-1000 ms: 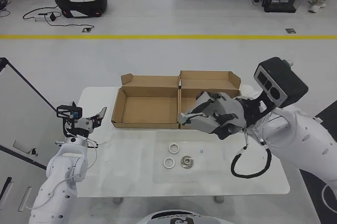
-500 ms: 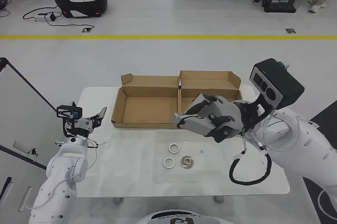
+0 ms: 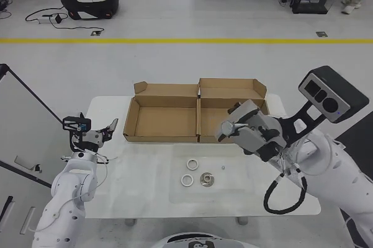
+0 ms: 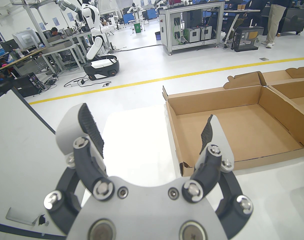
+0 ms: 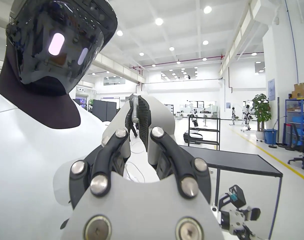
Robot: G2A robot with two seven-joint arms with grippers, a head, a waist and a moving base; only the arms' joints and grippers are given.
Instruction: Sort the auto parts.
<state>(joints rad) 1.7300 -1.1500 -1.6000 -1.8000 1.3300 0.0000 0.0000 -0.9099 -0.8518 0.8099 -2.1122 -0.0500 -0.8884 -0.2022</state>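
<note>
My right gripper [image 5: 135,106] is shut on a threaded metal bolt [image 5: 134,110], whose shank stands between the ribbed pads. In the top view this gripper [image 3: 225,128] hangs over the front edge of the right cardboard box [image 3: 233,98], turned up toward the robot's head. Two white rings [image 3: 191,164] [image 3: 187,180], a metal fitting [image 3: 207,180] and a tiny part [image 3: 224,166] lie on the white table [image 3: 143,180]. My left gripper [image 4: 147,121] is open with nothing in it, at the table's left edge [image 3: 105,130], short of the left box [image 4: 242,131].
The two open cardboard boxes sit side by side at the table's back, the left one [image 3: 164,122] bare inside. A dark-framed panel [image 3: 25,124] stands to the left of the table. A yellow floor line [image 3: 186,41] runs behind.
My right gripper has drawn back to the right from over the boxes' middle wall and turned its fingers upward. The left arm has not moved.
</note>
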